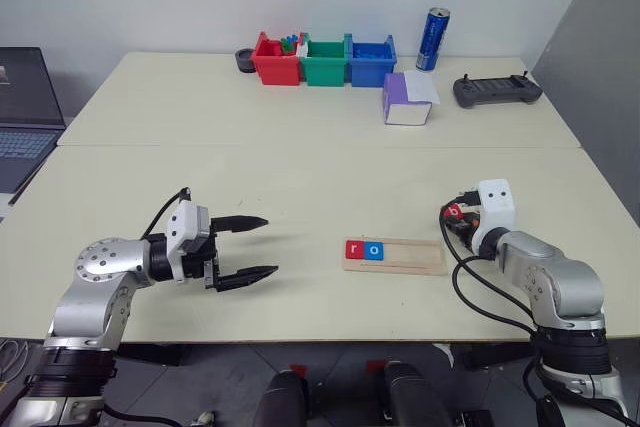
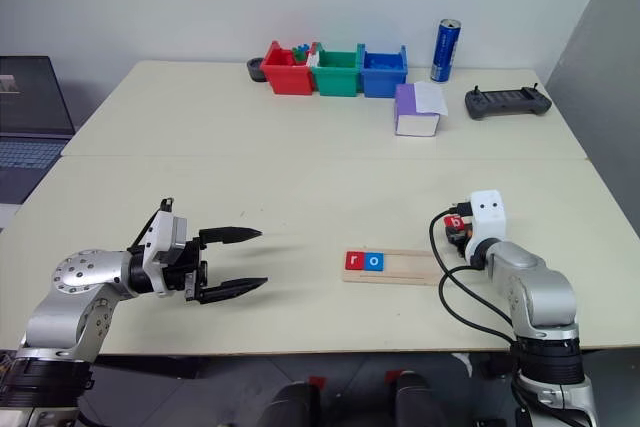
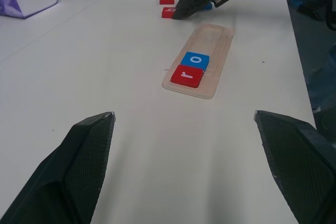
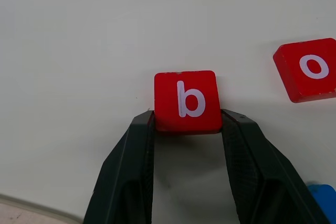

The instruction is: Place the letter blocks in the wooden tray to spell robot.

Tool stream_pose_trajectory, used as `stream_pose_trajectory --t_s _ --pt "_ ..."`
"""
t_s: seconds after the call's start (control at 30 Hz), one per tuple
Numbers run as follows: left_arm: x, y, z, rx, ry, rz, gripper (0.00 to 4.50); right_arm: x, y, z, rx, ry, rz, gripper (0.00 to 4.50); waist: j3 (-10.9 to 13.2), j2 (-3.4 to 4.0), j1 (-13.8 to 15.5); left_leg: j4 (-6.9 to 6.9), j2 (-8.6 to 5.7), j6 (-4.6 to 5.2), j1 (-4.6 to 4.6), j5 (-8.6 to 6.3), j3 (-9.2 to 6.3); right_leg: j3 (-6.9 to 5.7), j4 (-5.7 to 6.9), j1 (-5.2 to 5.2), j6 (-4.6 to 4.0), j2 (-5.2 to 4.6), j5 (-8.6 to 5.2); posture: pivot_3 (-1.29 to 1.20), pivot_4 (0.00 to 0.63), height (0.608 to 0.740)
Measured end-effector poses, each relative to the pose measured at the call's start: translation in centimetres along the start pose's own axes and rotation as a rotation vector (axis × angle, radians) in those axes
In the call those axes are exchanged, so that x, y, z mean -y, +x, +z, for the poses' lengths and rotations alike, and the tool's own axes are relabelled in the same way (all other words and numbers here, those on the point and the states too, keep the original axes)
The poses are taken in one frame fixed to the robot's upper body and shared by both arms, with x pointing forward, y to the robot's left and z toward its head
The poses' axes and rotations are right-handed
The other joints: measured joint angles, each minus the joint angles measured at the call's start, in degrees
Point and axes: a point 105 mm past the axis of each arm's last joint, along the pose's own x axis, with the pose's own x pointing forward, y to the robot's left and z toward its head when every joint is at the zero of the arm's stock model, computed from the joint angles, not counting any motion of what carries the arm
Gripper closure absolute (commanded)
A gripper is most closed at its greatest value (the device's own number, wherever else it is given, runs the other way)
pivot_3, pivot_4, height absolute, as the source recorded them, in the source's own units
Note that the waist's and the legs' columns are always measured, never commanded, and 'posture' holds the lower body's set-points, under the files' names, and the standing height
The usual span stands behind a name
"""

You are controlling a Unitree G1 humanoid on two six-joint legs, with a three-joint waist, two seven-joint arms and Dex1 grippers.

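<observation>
Pale table (image 1: 300, 167) against a plain wall, bins lined up at the back. Left gripper (image 1: 255, 246) hangs low over bare table, fingers spread wide, nothing in them. Wooden tray (image 1: 412, 256) right of it holds red r block (image 1: 354, 250) and blue o block (image 1: 373, 250) at its left end, remaining slots bare. Right gripper (image 4: 186, 124) pinches the red b block (image 4: 186, 100) by its sides on the table just past the tray's right end; red o block (image 4: 311, 70) beside it. Step: b pickup; next, likely let go of it again beside the tray.
</observation>
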Motion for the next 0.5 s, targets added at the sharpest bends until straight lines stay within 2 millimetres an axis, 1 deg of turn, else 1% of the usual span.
stream_pose_trajectory --t_s 0.13,0.2,0.3,0.37,0.43,0.5 --pt "-0.1 -0.1 -0.3 -0.006 -0.009 0.006 0.0 0.2 -0.3 0.1 -0.012 -0.007 -0.002 3.04 0.0 0.01 0.1 -0.01 0.0 0.0 -0.02 0.0 0.0 0.0 0.0 -0.01 0.0 0.0 0.0 0.0 0.15 0.74" --pt "-0.1 -0.2 -0.4 -0.007 -0.013 0.006 0.0 0.2 -0.9 0.2 -0.014 -0.005 -0.008 3.04 0.0 0.01 0.1 -0.02 0.0 0.0 -0.04 0.0 0.0 -0.01 0.0 -0.03 0.03 0.0 0.02 0.0 0.15 0.74" --pt "-0.2 -0.3 -0.6 -0.011 -0.014 0.009 0.0 0.1 -2.7 0.1 0.0 0.004 -0.028 3.04 0.0 0.0 0.2 -0.09 0.0 0.0 -0.06 0.0 -0.04 -0.06 0.0 -0.04 0.1 0.0 0.06 0.0 0.15 0.74" --pt "-0.3 -0.3 -0.6 -0.011 -0.013 0.005 0.0 0.0 -4.3 -0.5 0.0 0.019 -0.042 3.04 0.0 0.0 0.4 -0.14 0.0 0.0 -0.09 -0.01 -0.06 -0.08 -0.03 -0.06 0.07 -0.01 0.04 0.0 0.15 0.74" --pt "-0.4 -0.4 -0.7 -0.013 -0.016 0.001 0.0 -0.5 -5.4 -1.2 -0.014 0.024 -0.025 3.04 0.0 0.0 0.3 -0.14 0.0 0.0 -0.08 -0.01 -0.05 -0.08 -0.04 -0.06 0.07 -0.01 0.03 0.0 0.15 0.74" --pt "-0.7 -0.3 -0.6 -0.011 -0.01 -0.003 0.0 -0.7 -6.2 -1.6 -0.02 0.022 -0.026 3.04 0.0 0.01 0.3 -0.12 0.0 0.0 -0.06 -0.01 -0.04 -0.06 -0.03 -0.06 -0.01 -0.01 -0.01 0.0 0.15 0.74"
